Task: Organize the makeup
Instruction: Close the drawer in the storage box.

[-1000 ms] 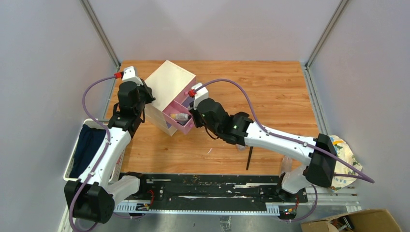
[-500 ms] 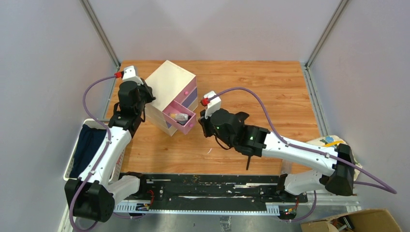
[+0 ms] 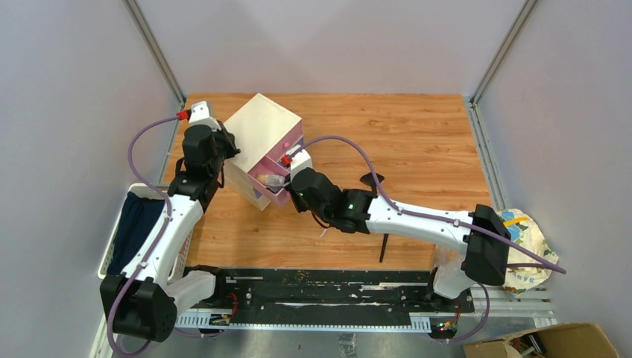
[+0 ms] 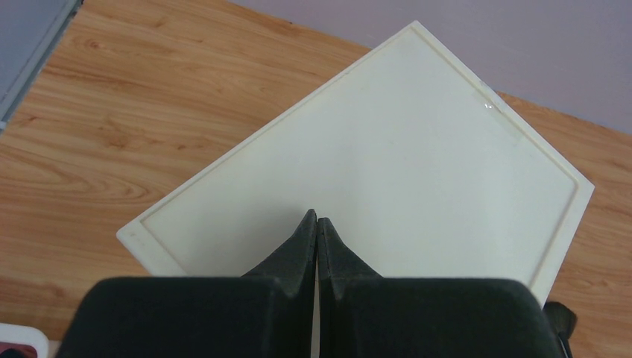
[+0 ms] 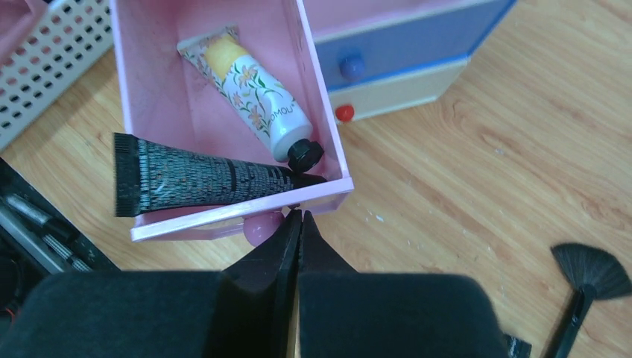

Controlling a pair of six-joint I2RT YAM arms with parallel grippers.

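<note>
Right tool [image 5: 299, 215] pinched closed beside knob [image 5: 262, 227] | floral tube [image 5: 250, 97] cap toward drawer [image 5: 149, 97] front

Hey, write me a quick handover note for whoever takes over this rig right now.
Left gripper: shut, holding nothing, tips over the cream box top.
Right gripper: shut, holding nothing, tips at the pink knob of the open pink drawer.
Done: floral tube and black tube lie in that drawer.
Left: fan brush lies on the table; probably close the drawer, then stow the brush.
</note>
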